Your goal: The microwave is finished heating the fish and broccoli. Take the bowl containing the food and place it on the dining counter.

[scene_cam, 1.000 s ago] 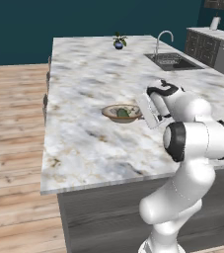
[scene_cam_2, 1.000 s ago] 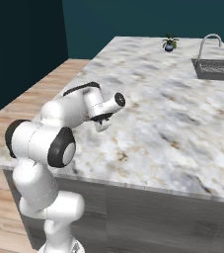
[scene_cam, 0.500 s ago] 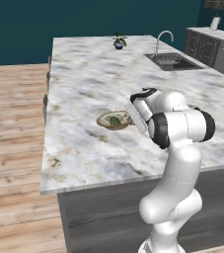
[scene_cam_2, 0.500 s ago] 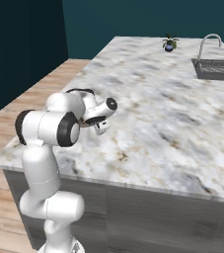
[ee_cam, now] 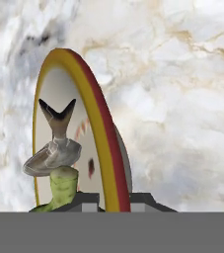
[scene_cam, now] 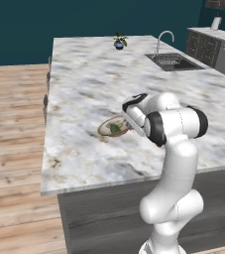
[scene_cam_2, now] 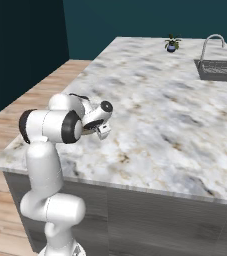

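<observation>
While clamped by its rim in the hand (ee_cam: 114, 201), shallow cream bowl with tan-orange rim (ee_cam: 91, 128) rests just ahead on white-grey veined marble counter (scene_cam: 89, 89), holding grey fish (ee_cam: 54, 150) and green broccoli (ee_cam: 63, 190).

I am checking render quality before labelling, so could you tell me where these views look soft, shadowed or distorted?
Left base view: even light, a faint shadow under the bowl, marble veins of the dining counter slightly soft. Right base view: the arm hides the bowl; the far faucet looks smeared. Hand view: the bowl's rim is sharp but stretched by closeness; fish and broccoli crisp.
</observation>
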